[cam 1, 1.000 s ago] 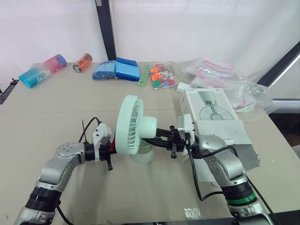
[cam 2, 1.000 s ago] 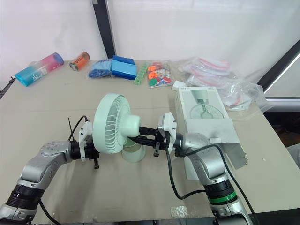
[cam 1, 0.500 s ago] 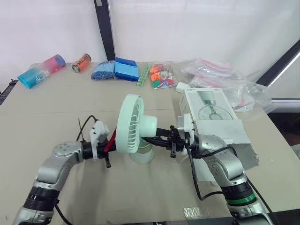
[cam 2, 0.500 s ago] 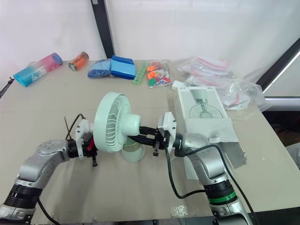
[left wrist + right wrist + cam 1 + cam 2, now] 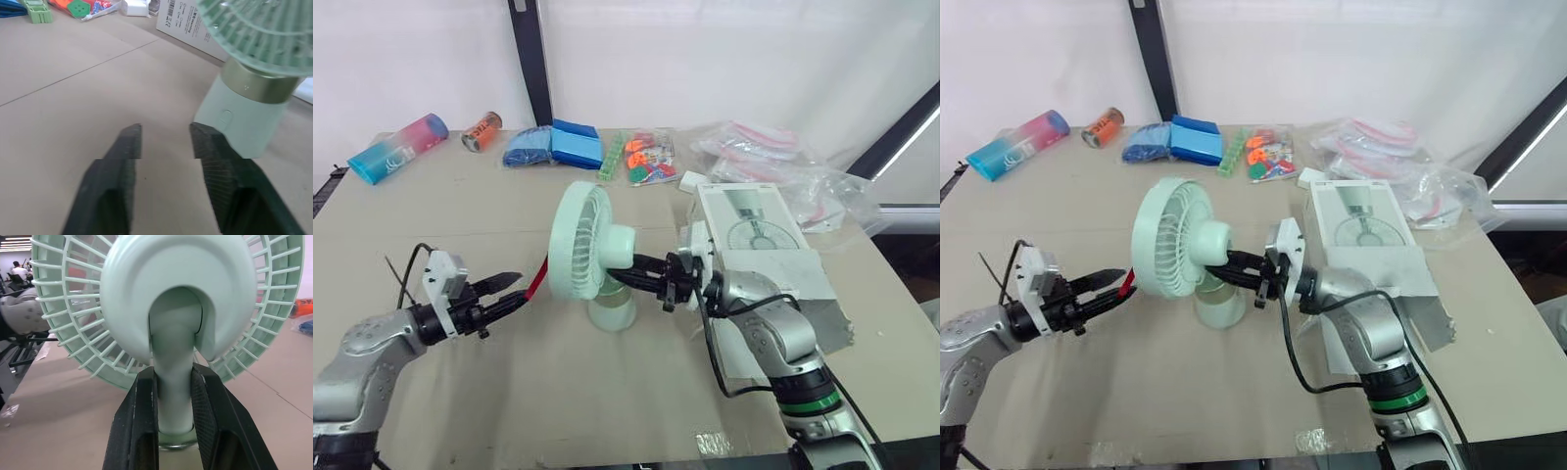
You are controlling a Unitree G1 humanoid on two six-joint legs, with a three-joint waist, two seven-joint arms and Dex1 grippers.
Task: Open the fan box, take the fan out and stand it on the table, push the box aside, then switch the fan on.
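Mint-green fan upright on the table, our right claw clamped on its neck, our left claw open and empty nearby.

Head views: the fan [image 5: 579, 257] stands on the table [image 5: 460, 206], just beside the fan box [image 5: 754, 235]. Our right claw [image 5: 628, 270] meets it from behind, and our left claw [image 5: 512, 290] hangs near the grille, touching nothing.
Left wrist view: our left fingers [image 5: 128, 142] are spread apart, aimed at the fan's base [image 5: 244, 117].
Right wrist view: our right fingers [image 5: 146, 396] are closed on the slim neck [image 5: 173, 382] under the motor housing.
We judge the fan light, stiff and top-heavy, with thin ribs, so it is best held by the neck or base.
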